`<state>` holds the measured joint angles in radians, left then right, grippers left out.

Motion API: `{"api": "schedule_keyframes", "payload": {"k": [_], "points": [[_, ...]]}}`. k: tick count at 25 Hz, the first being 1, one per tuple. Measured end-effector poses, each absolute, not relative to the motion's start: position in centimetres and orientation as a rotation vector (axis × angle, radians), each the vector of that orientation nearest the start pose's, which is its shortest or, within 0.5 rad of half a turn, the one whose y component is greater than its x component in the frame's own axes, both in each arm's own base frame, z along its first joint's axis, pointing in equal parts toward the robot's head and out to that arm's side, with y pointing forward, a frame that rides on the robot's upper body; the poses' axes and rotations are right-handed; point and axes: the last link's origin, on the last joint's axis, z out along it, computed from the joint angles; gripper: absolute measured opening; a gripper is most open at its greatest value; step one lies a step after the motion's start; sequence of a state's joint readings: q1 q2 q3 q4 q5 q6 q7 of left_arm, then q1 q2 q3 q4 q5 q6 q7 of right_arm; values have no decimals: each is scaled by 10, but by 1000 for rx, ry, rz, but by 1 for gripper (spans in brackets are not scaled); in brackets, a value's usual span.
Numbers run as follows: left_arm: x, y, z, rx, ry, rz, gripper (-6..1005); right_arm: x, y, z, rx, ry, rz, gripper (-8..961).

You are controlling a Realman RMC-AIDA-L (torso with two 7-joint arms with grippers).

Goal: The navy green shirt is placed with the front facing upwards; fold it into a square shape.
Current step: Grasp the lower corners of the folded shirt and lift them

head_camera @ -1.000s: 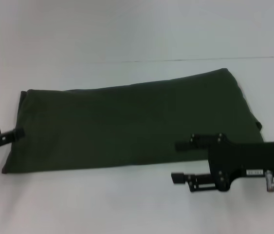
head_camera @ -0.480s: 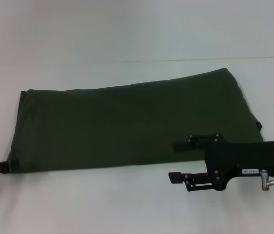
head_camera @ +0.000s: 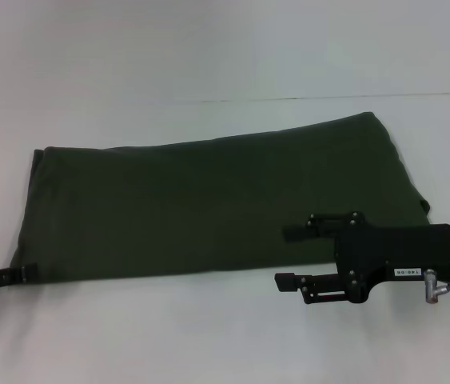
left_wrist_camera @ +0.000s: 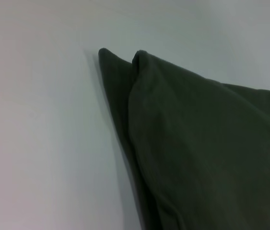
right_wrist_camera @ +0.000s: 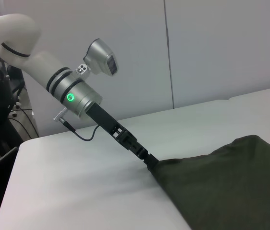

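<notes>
The navy green shirt (head_camera: pixel 209 200) lies flat on the white table as a long folded band, with plain green cloth on top and no lettering showing. My left gripper (head_camera: pixel 26 272) sits at the shirt's near left corner; the right wrist view also shows the left gripper (right_wrist_camera: pixel 150 161) touching that corner of the shirt (right_wrist_camera: pixel 230 182). My right gripper (head_camera: pixel 282 257) stands open at the near edge toward the right end, one finger over the cloth and the other over the table. In the left wrist view the shirt (left_wrist_camera: pixel 211 153) shows a two-layer corner.
The white table (head_camera: pixel 169 336) runs under and around the shirt, with its far edge against a pale wall. The left arm (right_wrist_camera: pixel 72 96) reaches in from the side, with dark equipment behind it.
My left gripper has dropped from the middle of the shirt's left edge to its near left corner. My right gripper has shifted slightly left along the near edge. The shirt has not moved.
</notes>
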<state>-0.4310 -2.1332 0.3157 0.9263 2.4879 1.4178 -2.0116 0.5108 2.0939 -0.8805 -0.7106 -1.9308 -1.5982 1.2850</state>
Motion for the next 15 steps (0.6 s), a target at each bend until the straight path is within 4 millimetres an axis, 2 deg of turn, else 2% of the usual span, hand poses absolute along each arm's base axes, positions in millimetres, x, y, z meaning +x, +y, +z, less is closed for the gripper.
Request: {"api": "schedule_keyframes", "payload": {"k": [7, 15], "points": [[-363, 300, 51, -2076, -1530, -328, 842, 239, 319, -18, -2890, 365, 680, 795], [-363, 303, 53, -2071, -1512, -317, 506, 240, 318, -18, -2883, 371, 687, 795]]}}
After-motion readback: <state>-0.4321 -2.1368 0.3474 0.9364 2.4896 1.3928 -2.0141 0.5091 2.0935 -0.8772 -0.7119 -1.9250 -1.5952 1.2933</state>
